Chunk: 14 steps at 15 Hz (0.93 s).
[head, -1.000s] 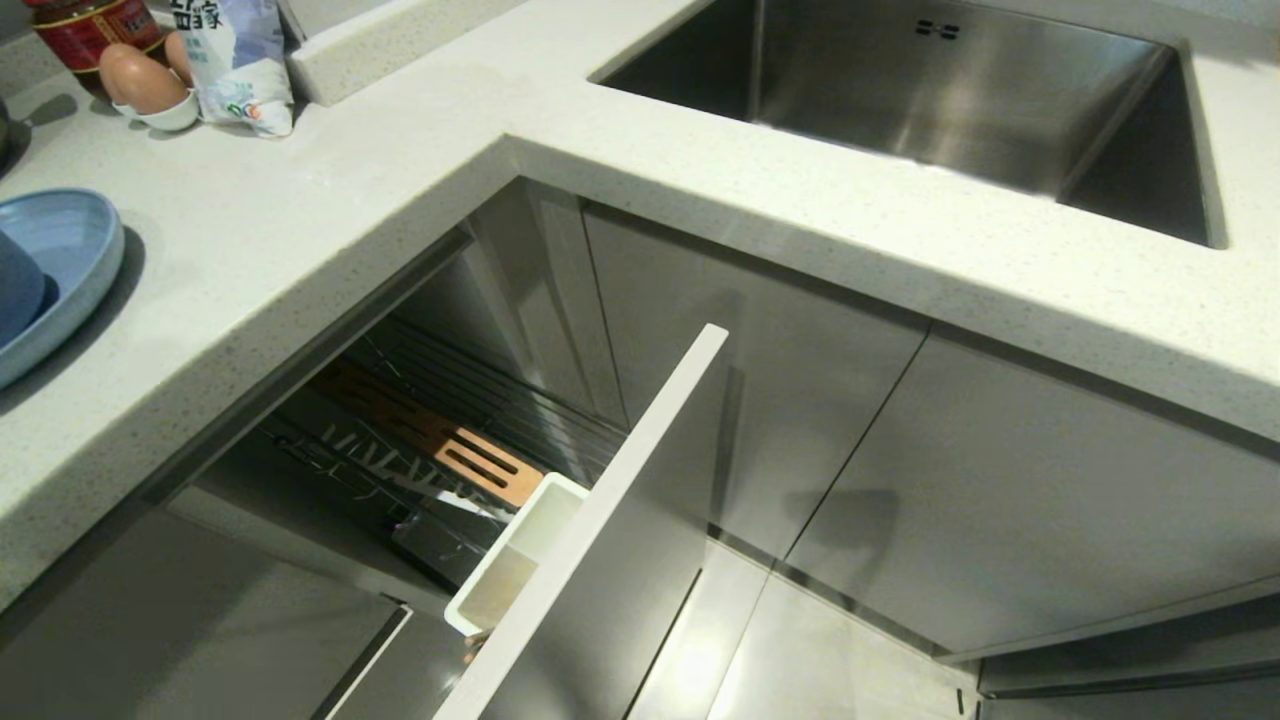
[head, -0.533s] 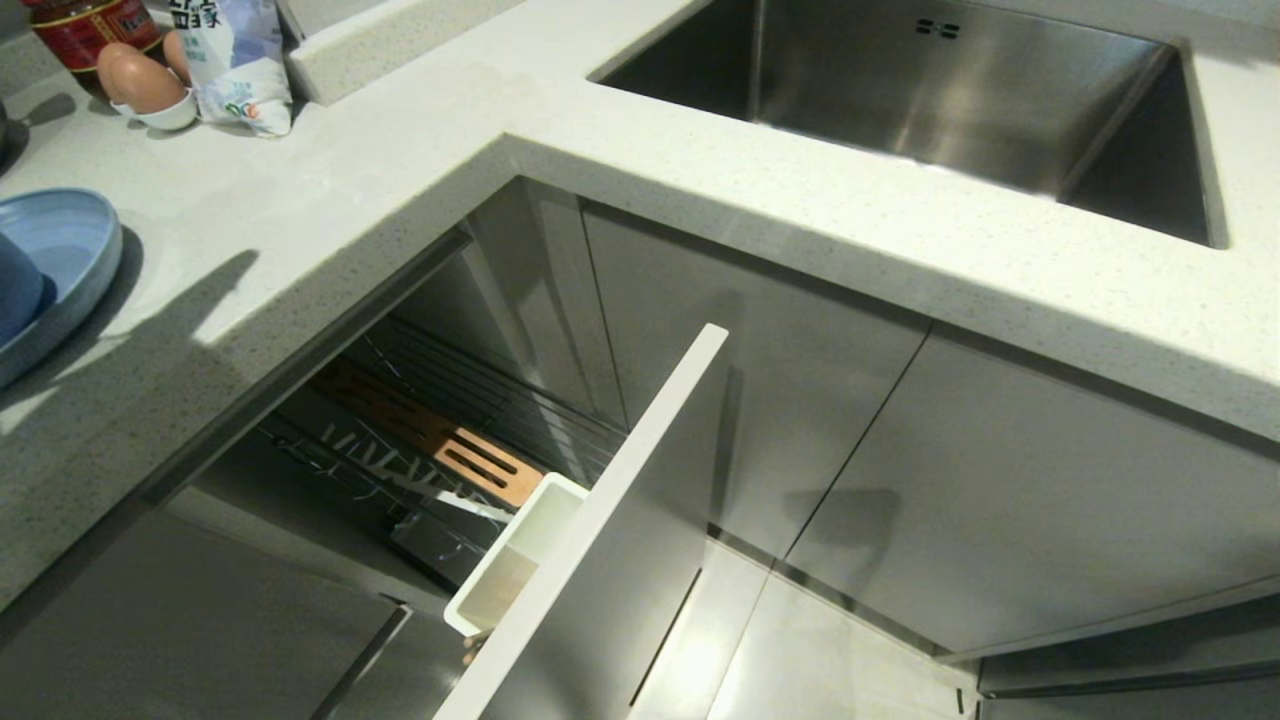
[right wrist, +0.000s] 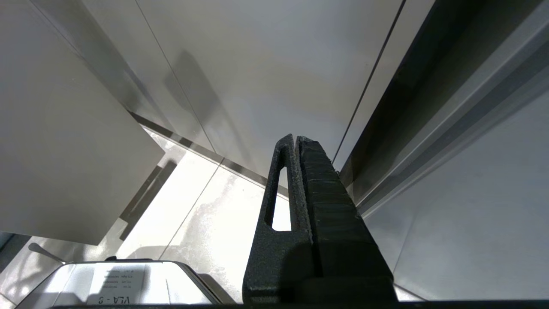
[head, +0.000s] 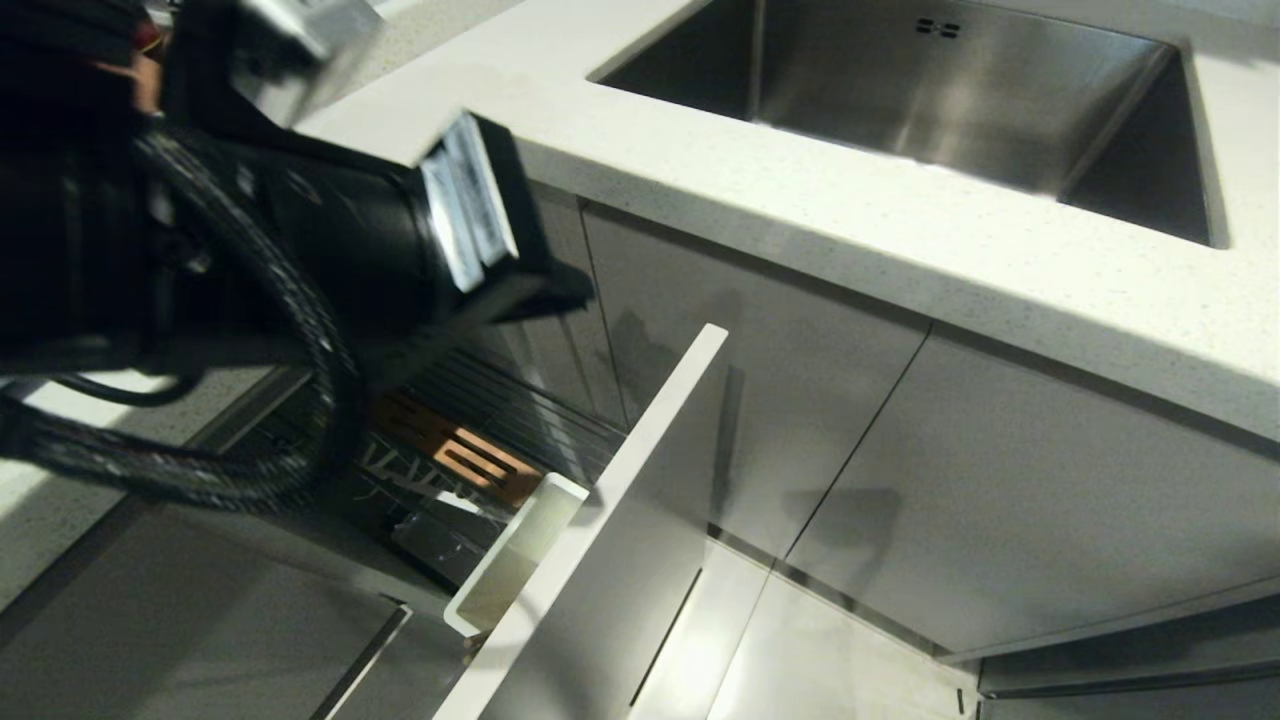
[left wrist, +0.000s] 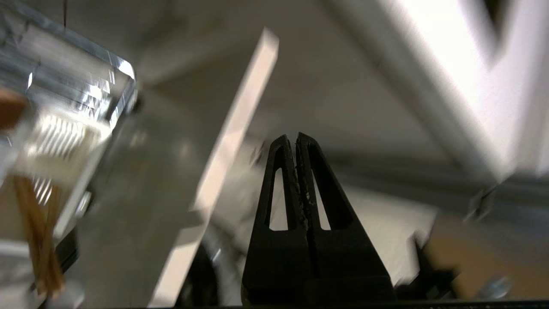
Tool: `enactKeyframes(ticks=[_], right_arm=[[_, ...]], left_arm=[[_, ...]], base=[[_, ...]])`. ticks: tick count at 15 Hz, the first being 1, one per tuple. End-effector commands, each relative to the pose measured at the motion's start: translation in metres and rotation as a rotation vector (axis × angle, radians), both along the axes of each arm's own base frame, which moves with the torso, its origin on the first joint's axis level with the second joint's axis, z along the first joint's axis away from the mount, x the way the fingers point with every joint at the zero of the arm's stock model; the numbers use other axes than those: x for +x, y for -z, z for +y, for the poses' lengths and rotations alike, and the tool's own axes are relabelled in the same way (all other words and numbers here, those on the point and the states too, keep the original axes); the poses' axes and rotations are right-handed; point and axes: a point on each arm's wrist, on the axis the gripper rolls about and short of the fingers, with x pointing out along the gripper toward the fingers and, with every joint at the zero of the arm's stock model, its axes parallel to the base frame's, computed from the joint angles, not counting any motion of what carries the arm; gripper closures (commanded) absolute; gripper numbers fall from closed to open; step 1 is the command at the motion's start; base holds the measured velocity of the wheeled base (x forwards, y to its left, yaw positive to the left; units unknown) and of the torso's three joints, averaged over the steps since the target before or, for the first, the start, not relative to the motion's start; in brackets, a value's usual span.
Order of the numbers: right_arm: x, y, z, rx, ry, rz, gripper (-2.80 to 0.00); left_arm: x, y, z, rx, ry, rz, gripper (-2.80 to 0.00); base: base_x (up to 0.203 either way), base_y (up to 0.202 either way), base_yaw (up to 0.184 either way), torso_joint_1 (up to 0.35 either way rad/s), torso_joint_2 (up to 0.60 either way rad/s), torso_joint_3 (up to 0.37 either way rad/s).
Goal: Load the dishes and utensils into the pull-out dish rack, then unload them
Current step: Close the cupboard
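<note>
Overhead, you see speckled white stone tabletop around steel sink; pull-out chrome wire dish rack drawn open below. Left pincer clenched, empty; right pincer clenched near pale floor tiles.

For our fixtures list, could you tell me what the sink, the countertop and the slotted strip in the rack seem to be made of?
Sink: likely stainless steel, brushed, from its grey sheen and soft reflections.
Countertop: pale stone or a stone-like composite, from fine dark specks on a smooth surface; which one is unclear.
Slotted strip in the rack: apparently wood, warm orange-brown and matte.
</note>
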Motion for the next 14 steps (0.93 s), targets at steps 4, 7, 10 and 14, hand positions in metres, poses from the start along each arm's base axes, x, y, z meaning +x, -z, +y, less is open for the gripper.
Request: enactKeyframes(ticks=[4, 7, 10, 14], right_arm=[[0.000, 0.000, 0.000, 0.000, 0.000, 0.001, 0.00], [0.000, 0.000, 0.000, 0.000, 0.000, 0.001, 0.00], [0.000, 0.000, 0.000, 0.000, 0.000, 0.000, 0.00], [0.000, 0.000, 0.000, 0.000, 0.000, 0.001, 0.00]], left_arm=[[-0.001, 0.066, -0.071, 0.247, 0.096, 0.162, 0.00], [-0.001, 0.085, -0.082, 0.337, 0.102, 0.209, 0.00], [0.002, 0.097, -0.087, 0.405, 0.090, 0.234, 0.00], [0.003, 0.102, -0.084, 0.488, 0.011, 0.203, 0.00]], base=[[0.000, 0.000, 0.000, 0.000, 0.00, 0.000], [0.000, 0.000, 0.000, 0.000, 0.00, 0.000], [0.000, 0.000, 0.000, 0.000, 0.00, 0.000], [0.000, 0.000, 0.000, 0.000, 0.00, 0.000]])
